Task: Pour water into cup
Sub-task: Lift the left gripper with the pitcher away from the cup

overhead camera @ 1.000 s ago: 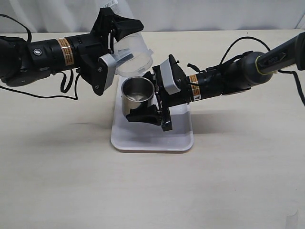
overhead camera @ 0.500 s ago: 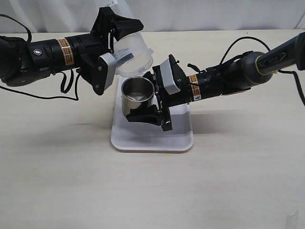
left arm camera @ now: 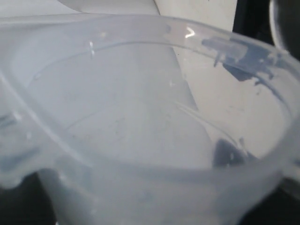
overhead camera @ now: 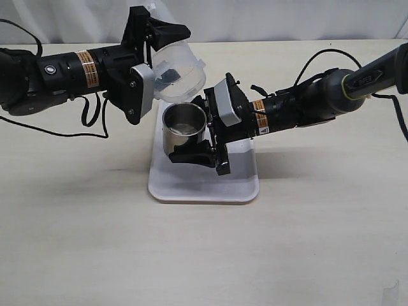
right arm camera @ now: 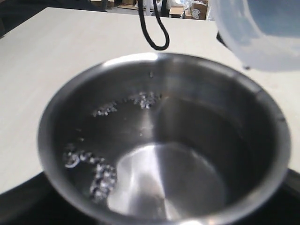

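A pale table point(overhead camera: 76, 242) is being used for the job, and it is lying well below both sets of jaws. A white tray point(overhead camera: 204, 188) is being used too. It is lying right under the jaws of the right gripper point(overhead camera: 194, 129).

A see-through plastic container point(overhead camera: 180, 75) is being held by the left gripper point(overhead camera: 160, 62). Its jaws are being kept wide, one on each side of the container, so the container is being squeezed between them. The container is being tipped, with its open mouth pointing out past the jaw tips and down at the cup. The rim and the inside of the container are being shown in the left wrist view. It cannot be told if any water is left in there.

The steel cup point(overhead camera: 180, 135) is being gripped between the right jaws. These jaws are being kept wide too, with one pressed on each side of the cup. The cup is being kept upright, it is being held above the tray, and it is just under the container's mouth.

The water point(right arm camera: 103, 176) is being seen in the cup, with small bubbles at the edge of its surface, between the right jaws. No stream is being seen falling.

So some pouring is probably done. The last bit may need tipping out, and the container is not yet set back upright.
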{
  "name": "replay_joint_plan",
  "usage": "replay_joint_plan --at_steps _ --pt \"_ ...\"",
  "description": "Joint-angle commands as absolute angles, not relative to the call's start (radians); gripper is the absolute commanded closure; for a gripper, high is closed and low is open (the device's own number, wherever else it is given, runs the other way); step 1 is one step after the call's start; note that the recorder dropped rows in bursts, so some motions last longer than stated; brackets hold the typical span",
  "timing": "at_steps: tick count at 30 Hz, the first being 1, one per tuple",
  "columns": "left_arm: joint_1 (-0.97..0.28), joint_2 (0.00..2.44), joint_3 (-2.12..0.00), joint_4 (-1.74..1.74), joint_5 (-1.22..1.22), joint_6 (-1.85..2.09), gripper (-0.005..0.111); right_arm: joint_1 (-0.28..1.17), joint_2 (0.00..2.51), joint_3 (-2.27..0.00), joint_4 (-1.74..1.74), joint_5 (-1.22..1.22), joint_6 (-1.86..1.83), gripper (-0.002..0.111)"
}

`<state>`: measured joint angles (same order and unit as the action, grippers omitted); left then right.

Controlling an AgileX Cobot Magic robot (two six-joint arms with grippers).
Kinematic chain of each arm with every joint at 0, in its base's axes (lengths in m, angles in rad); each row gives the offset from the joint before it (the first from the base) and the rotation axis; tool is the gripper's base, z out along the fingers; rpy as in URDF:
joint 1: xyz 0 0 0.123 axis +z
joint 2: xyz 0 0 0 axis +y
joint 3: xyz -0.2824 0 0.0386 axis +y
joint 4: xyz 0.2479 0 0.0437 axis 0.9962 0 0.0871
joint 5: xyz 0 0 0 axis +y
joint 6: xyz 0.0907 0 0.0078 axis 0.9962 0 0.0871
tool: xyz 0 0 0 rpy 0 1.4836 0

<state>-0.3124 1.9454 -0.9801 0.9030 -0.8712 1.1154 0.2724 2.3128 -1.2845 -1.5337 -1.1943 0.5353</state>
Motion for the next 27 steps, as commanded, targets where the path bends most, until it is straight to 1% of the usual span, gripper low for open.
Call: replay_joint_plan --at_steps 1,7,10,18,22,25,27 --pt "-0.315 1.937 -0.991 0.896 -0.896 1.061 0.107 0.27 2.305 -1.291 -1.521 -1.221 0.538 0.104" --pt "-0.315 1.937 -0.991 0.801 -0.896 0.878 0.107 0.27 2.305 -1.291 -1.521 -1.221 0.538 0.104" --pt "-0.315 1.937 -0.991 0.685 -0.896 0.758 0.107 0.27 2.305 -1.291 -1.521 -1.221 0.538 0.104" --pt "-0.315 1.937 -0.991 0.264 -0.897 0.585 0.107 0.27 2.305 -1.291 -1.521 -1.221 0.538 0.104" --pt "-0.311 1.937 -0.991 0.043 -0.949 0.512 0.107 0.27 2.305 -1.291 -1.521 -1.221 0.538 0.104" --pt "-0.284 1.937 -0.997 0.018 -0.95 0.362 0.107 0.27 2.305 -1.291 -1.521 -1.221 0.538 0.104" --pt "-0.252 1.937 -1.032 0.047 -0.856 0.225 0.107 0.27 2.305 -1.291 -1.521 -1.221 0.538 0.104"
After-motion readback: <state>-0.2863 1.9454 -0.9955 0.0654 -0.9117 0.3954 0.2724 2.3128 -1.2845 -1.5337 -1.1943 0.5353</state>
